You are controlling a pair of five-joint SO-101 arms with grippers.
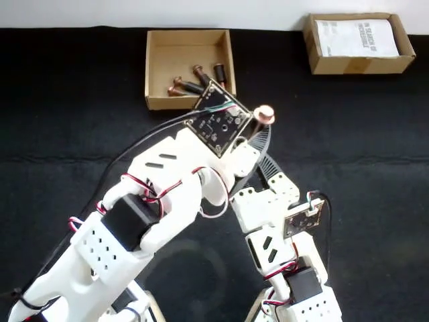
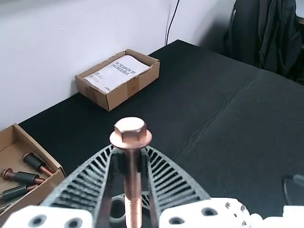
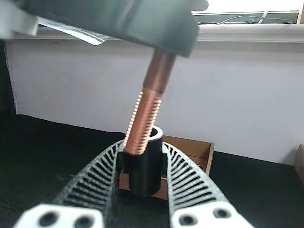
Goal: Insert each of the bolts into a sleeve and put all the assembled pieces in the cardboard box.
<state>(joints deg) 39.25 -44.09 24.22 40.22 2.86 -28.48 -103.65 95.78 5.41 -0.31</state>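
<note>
My left gripper (image 2: 130, 159) is shut on the shank of a copper bolt (image 2: 130, 135), hex head up. In the high view the bolt's head (image 1: 263, 115) shows just right of the left wrist, with the left gripper (image 1: 259, 132) under it. My right gripper (image 3: 144, 159) is shut on a black sleeve (image 3: 144, 173) held upright. The bolt's threaded end (image 3: 141, 126) comes down at a slant, its tip at the sleeve's mouth. The right gripper (image 1: 268, 168) sits just below the left one. The cardboard box (image 1: 155, 67) at the back holds four assembled pieces (image 1: 198, 82).
A second cardboard box (image 1: 355, 64) with a white booklet stands at the back right. Both arms crowd the middle of the black table (image 1: 67, 121). A white wall runs behind the table (image 2: 71, 33).
</note>
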